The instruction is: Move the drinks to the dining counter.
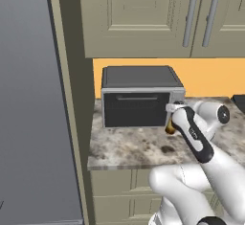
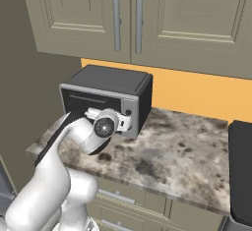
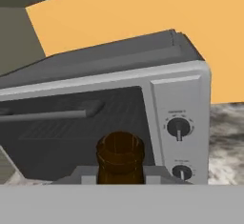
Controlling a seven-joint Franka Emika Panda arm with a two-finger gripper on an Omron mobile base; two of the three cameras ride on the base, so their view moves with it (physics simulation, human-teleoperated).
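Looking at it now, the gripper (image 3: 120, 178) is pinching the neck of the brown bottle (image 3: 120, 157) right in front of the toaster oven (image 1: 139, 97) on the bench (image 2: 187, 151), so I'd say barely started, with both drinks left to carry over.

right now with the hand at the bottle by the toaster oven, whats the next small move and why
Probably lift straight up a little. The hand is shut on the brown bottle, which stands close in front of the toaster oven on the marbled counter, so raising it first should clear the oven before carrying it off.
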